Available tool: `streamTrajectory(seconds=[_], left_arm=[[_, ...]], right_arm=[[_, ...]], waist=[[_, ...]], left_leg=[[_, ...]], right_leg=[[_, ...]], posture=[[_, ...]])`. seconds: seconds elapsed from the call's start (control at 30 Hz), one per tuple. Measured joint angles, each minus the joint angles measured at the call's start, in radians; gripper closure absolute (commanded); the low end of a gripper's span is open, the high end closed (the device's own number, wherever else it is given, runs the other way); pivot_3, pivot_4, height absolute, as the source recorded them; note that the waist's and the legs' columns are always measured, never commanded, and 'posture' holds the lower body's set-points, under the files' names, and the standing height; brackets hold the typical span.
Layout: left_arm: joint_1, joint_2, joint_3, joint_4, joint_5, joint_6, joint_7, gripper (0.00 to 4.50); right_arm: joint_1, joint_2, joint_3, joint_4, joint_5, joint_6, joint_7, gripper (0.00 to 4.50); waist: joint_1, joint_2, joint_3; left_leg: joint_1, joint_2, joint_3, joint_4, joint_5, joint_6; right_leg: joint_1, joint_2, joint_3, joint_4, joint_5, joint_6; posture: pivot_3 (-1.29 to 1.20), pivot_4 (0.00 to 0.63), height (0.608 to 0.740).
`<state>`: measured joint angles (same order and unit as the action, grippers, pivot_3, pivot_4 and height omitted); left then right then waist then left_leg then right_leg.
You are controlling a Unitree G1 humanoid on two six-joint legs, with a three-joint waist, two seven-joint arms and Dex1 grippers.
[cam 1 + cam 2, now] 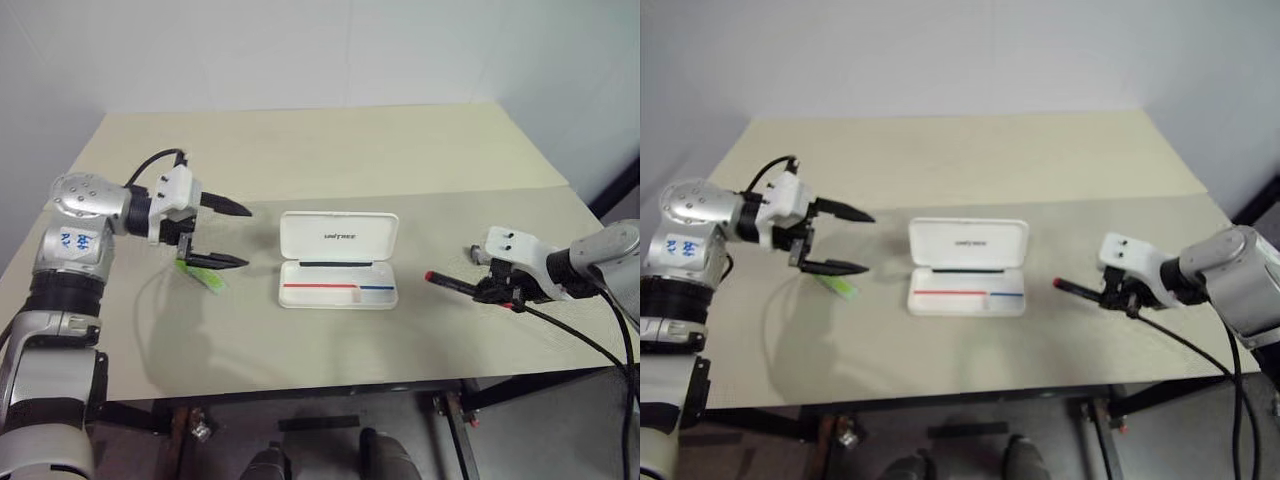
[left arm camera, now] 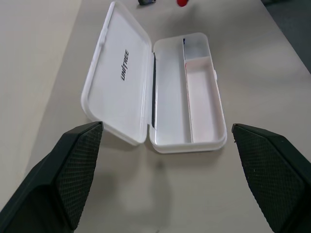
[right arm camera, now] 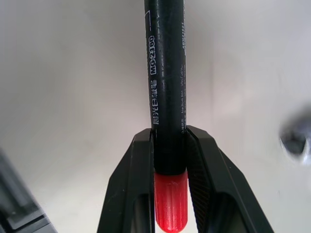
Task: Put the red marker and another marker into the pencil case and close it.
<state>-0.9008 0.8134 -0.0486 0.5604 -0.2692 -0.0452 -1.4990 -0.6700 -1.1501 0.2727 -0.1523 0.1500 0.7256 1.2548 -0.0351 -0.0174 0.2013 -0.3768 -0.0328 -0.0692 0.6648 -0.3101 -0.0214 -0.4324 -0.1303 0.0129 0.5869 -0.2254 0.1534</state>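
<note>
I see the case (image 1: pixel 338 260) lying open near the middle of the table (image 1: pixel 300 150), its lid folded back flat toward the far side, logo facing up, and the tray half toward me. The tray shows a red stripe and a blue stripe along its floor, and in the left wrist view a divider splits it into a long compartment and a shorter one; both hold nothing.

My right gripper (image 1: pixel 493 291) is to the right of the case, apart from it, with both fingers pressed tight on the red marker (image 1: pixel 450 283). In the right wrist view the pads clamp the black barrel just where it meets the red cap (image 3: pixel 170 200), and the cap sits between the fingers, back toward the wrist. The barrel sticks out past the fingertips toward the case, its small red tip (image 1: pixel 428 275) leading. The marker looks lifted off the table, roughly level.

My left gripper (image 1: pixel 240 236) hangs to the left of the case, fingers spread wide and holding nothing, pointing toward the case. The green marker (image 1: pixel 205 275) lies on the table just below the lower finger, partly hidden by it; I cannot tell whether they touch
</note>
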Motion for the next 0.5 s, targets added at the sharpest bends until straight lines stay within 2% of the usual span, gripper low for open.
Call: streamTrajectory(seconds=[0.17,0.3,0.5], left_arm=[[0.072,0.008,0.027,-0.011,-0.001,0.014,0.023,0.00],[0.148,0.013,0.054,-0.095,-0.008,0.059,0.060,0.00],[0.240,0.010,0.078,-0.182,-0.018,0.116,0.114,0.00]], right_arm=[[-0.060,0.114,0.021,-0.046,0.005,0.016,-0.012,3.94],[-0.116,0.228,0.094,-0.020,-0.044,-0.043,-0.034,3.94],[-0.210,0.387,0.214,0.186,-0.183,-0.211,-0.064,3.94]], waist=[[0.008,0.000,0.000],[0.008,0.000,0.000],[0.006,0.000,0.000]], left_leg=[[0.000,0.000,-0.001,0.001,0.000,-0.001],[0.000,0.000,-0.001,0.001,0.000,-0.001],[0.000,0.000,-0.001,0.001,0.001,-0.001]], right_leg=[[0.000,0.000,0.000,0.002,0.000,0.000],[0.000,0.000,0.000,0.002,0.000,0.000],[-0.001,0.000,0.000,0.002,0.000,-0.001]], posture=[[0.00,0.150,0.740],[0.00,0.150,0.740],[0.00,0.150,0.740]])
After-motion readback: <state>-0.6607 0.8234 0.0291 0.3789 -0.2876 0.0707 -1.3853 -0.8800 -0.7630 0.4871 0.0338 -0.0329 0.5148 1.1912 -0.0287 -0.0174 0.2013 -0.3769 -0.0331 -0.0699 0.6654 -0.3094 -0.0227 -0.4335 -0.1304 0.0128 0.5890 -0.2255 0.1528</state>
